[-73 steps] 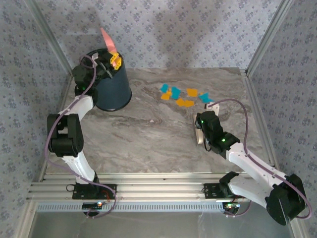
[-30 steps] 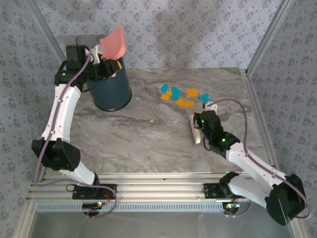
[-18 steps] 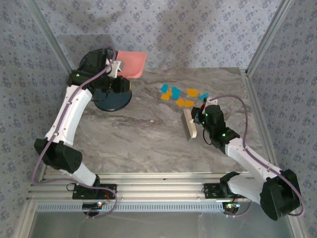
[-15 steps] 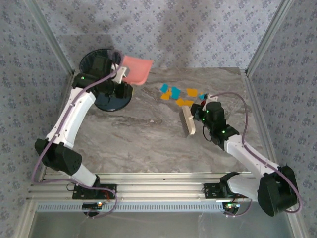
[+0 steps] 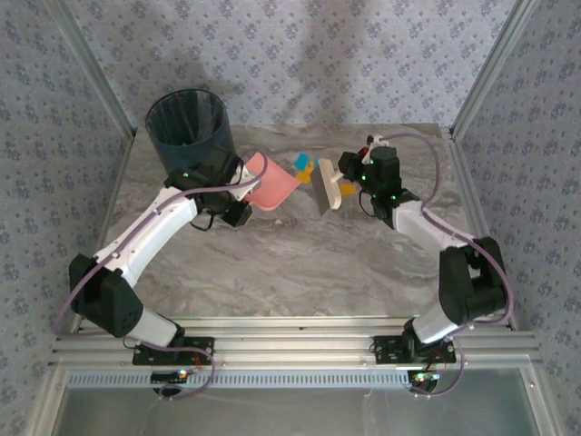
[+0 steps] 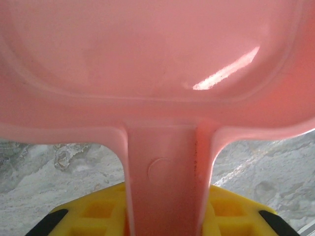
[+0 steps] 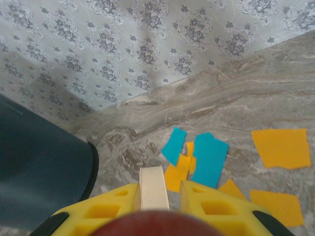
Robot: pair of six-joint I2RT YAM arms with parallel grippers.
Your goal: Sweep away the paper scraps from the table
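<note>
My left gripper [image 5: 243, 178] is shut on the handle of a pink dustpan [image 5: 270, 182], which sits low over the table [image 5: 272, 263] just left of the paper scraps. In the left wrist view the dustpan [image 6: 157, 64] spreads out ahead of the yellow fingers [image 6: 98, 212]. A cream brush [image 5: 324, 192] stands edge-on to the right of the pan, and my right gripper [image 5: 348, 177] is shut on it. Teal and orange paper scraps [image 5: 303, 166] lie between pan and brush. Ahead of the brush [image 7: 153, 189], the right wrist view has a teal scrap [image 7: 209, 157] and an orange scrap [image 7: 280, 147].
A dark round bin [image 5: 188, 123] stands at the back left corner, also seen as the bin [image 7: 39, 182] at the left of the right wrist view. Patterned walls and aluminium rails [image 5: 272, 331] edge the table.
The left arm has swung the dustpan off the bin and down to the table beside the scraps. The right arm has carried the brush back and left, up to the scraps.
</note>
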